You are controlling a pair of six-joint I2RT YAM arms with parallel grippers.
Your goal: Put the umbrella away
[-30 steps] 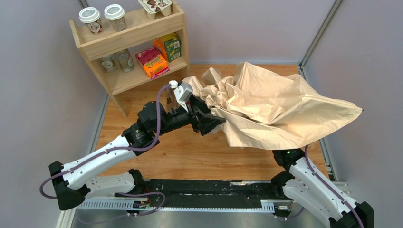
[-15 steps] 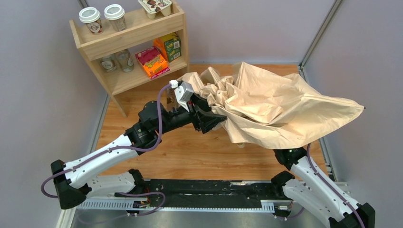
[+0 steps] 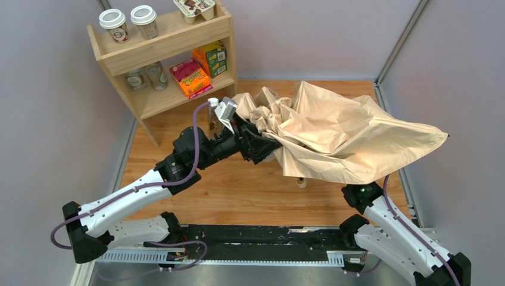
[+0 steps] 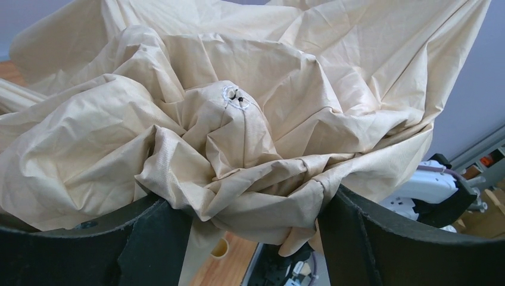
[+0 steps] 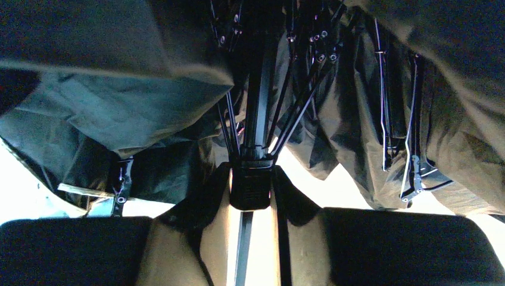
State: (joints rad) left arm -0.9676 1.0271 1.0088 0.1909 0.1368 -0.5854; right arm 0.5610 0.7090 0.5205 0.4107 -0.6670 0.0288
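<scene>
Clamping the umbrella (image 3: 345,137) by bunched canopy fabric — the left gripper (image 4: 253,208).

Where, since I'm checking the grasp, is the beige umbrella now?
In the top view, the beige fabric umbrella spreads over the right half of the wooden table, its left edge against the left gripper.

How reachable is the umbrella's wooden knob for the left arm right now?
Probably not directly. The left gripper looks clamped on bunched canopy of the umbrella, and the knob sits lower down, under the fabric's overhanging edge, which hangs between them.
</scene>
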